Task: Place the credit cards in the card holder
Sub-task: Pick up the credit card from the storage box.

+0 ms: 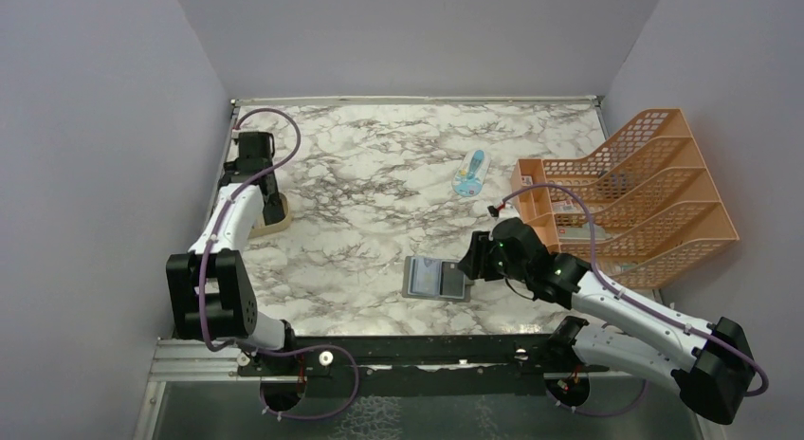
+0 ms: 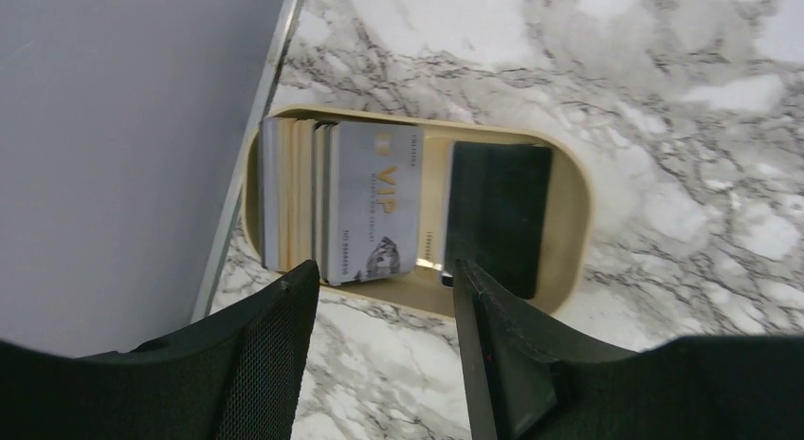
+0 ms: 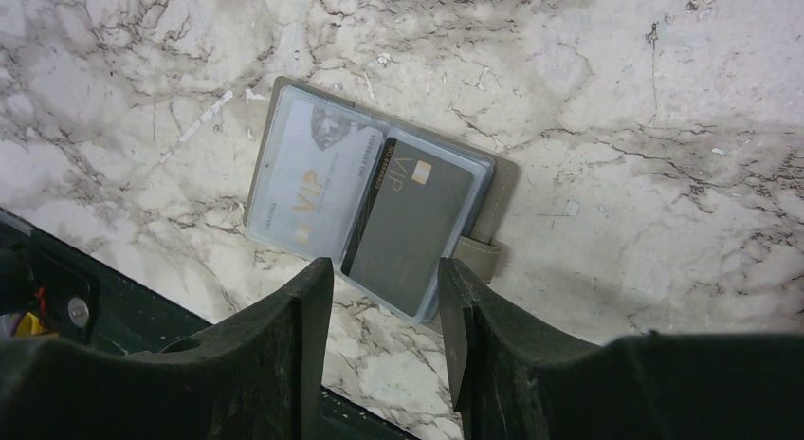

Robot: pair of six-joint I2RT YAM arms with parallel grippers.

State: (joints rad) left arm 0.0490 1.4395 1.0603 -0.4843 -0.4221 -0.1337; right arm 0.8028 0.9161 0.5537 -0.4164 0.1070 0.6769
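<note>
Tan far-left tray [image 2: 569,222]: left gripper [image 2: 381,274] spread, empty, above credit cards [image 2: 370,203]; pinch just one; right gripper [image 3: 384,269] spread, empty, over card holder [image 3: 501,189].

table [image 1: 360,174]: marble-patterned, smooth, slight sheen | card holder [image 3: 502,189]: matt grey cloth-like cover, clear glossy plastic pockets | credit cards [image 2: 370,203]: smooth plastic, satin | tray [image 2: 574,222]: tan, smooth, matt | file rack [image 1: 654,165]: orange plastic mesh | left gripper [image 2: 384,279] pads [image 2: 270,364]: black, matt, woven

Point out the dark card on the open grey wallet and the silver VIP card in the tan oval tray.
Dark grey plastic card [image 3: 408,227], right wrist view, middle of its face.
Silver VIP plastic card [image 2: 374,201], left wrist view, centre of its printed face.
</note>
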